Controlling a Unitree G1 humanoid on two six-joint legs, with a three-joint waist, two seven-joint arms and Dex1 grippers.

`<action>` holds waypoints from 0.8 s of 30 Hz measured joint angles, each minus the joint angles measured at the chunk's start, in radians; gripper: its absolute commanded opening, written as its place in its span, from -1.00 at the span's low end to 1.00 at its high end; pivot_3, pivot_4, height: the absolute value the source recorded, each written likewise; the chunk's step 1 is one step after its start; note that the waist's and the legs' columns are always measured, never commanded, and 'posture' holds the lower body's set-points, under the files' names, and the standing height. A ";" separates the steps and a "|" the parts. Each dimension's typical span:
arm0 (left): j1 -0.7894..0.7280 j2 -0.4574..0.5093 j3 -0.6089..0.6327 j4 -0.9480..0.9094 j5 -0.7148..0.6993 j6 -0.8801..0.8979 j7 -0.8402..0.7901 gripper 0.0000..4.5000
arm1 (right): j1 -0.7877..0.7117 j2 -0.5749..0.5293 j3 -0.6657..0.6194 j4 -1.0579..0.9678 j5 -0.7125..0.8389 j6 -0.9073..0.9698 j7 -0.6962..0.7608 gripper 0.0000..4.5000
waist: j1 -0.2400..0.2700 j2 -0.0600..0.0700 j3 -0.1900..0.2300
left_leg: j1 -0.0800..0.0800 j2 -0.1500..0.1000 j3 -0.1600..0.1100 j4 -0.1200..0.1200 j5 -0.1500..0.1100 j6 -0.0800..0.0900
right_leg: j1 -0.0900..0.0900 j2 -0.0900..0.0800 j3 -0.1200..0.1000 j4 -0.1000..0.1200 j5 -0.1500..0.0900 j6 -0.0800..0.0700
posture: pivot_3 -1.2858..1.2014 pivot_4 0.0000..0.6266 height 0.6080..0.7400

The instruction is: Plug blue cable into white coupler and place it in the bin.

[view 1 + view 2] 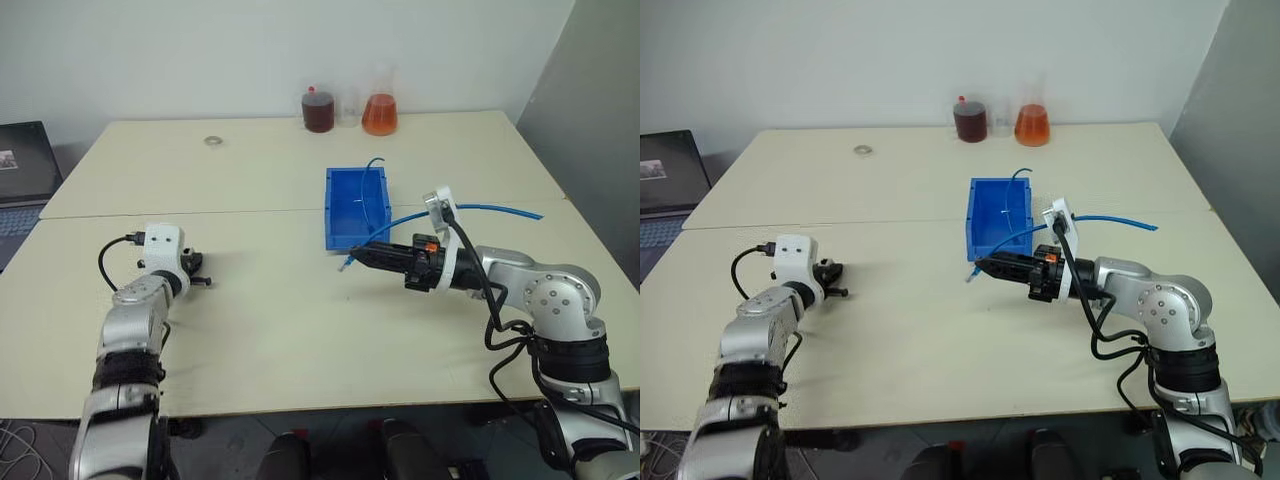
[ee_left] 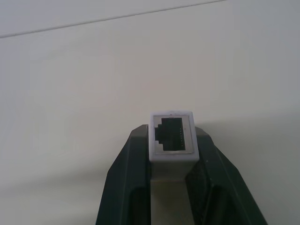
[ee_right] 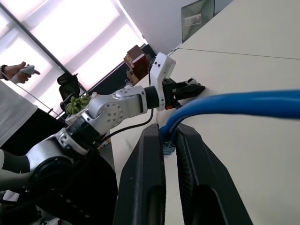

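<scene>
left wrist: left gripper [image 2: 171, 154] pinches tiny white boxy plastic coupler [image 2: 172, 136], dark socket visible
right wrist: right gripper [image 3: 169, 140] clamps thin bright blue cable [image 3: 243, 103]
bin: bright blue plastic tray [image 1: 345, 205], centre frame, another thin blue wire [image 1: 372, 175] inside

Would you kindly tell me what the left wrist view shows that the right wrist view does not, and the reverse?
Left wrist view alone: the white coupler, clamped between the left gripper's jaws, its dark socket facing the camera.

Right wrist view alone: the blue cable, its plug end pinched in the right gripper's jaws, plus a person's hand by bright windows.

Both: the pale table and a pair of black jaws shut on a task part.
</scene>
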 measured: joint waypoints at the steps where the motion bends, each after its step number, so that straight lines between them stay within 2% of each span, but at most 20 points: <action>1: 0.051 -0.017 0.000 -0.105 -0.008 0.067 0.015 -0.73 | 0.002 0.000 0.000 -0.001 0.000 0.000 0.000 -0.96 | 0.003 0.000 0.000 | 0.000 0.000 0.000 0.000 0.000 0.000 | 0.000 0.000 0.000 -0.001 0.000 0.000 | 0.03 -0.52 1.00; 5: 0.183 -0.083 0.003 -0.415 -0.040 0.284 0.075 -0.73 | 0.011 0.001 -0.001 -0.004 0.000 0.000 -0.001 -0.96 | 0.007 -0.001 0.000 | 0.000 0.000 0.000 -0.001 0.000 0.000 | 0.000 0.000 0.000 -0.002 0.000 0.000 | 0.03 -0.52 1.00; 9: 0.247 -0.122 0.001 -0.564 -0.042 0.396 0.111 -0.73 | 0.013 0.003 -0.003 -0.004 0.000 0.000 -0.001 -0.96 | 0.008 -0.001 0.000 | 0.001 0.000 0.001 -0.002 0.000 0.000 | 0.000 0.001 0.000 -0.002 0.000 0.000 | 0.03 -0.52 1.00; 12: 0.276 -0.140 -0.006 -0.609 -0.042 0.414 0.115 -0.73 | 0.015 0.005 -0.003 -0.004 0.000 -0.002 -0.001 -0.96 | 0.008 -0.001 0.000 | 0.002 0.000 0.001 -0.003 0.000 0.000 | 0.000 0.001 0.001 -0.002 0.000 0.000 | 0.03 -0.52 1.00; 21: 0.270 -0.161 -0.017 -0.597 -0.039 0.390 0.114 -0.73 | 0.015 0.008 -0.003 -0.004 -0.001 -0.012 -0.001 -0.96 | 0.017 -0.001 0.000 | 0.002 -0.001 0.002 -0.004 0.000 0.000 | 0.001 0.001 0.001 -0.003 0.000 0.000 | 0.03 -0.52 1.00; 23: 0.265 -0.163 -0.023 -0.592 -0.037 0.388 0.116 -0.42 | 0.015 0.008 -0.003 -0.004 -0.001 -0.013 -0.001 -0.96 | 0.022 -0.001 0.000 | 0.002 -0.001 0.002 -0.004 0.000 0.000 | 0.001 0.001 0.001 -0.003 0.000 0.000 | 0.03 -0.52 1.00; 24: 0.263 -0.164 -0.025 -0.592 -0.035 0.388 0.118 -0.35 | 0.015 0.008 -0.003 -0.004 -0.001 -0.013 -0.001 -0.96 | 0.024 -0.001 0.000 | 0.002 -0.001 0.002 -0.004 0.000 0.000 | 0.001 0.001 0.001 -0.003 0.000 0.001 | 0.03 -0.52 1.00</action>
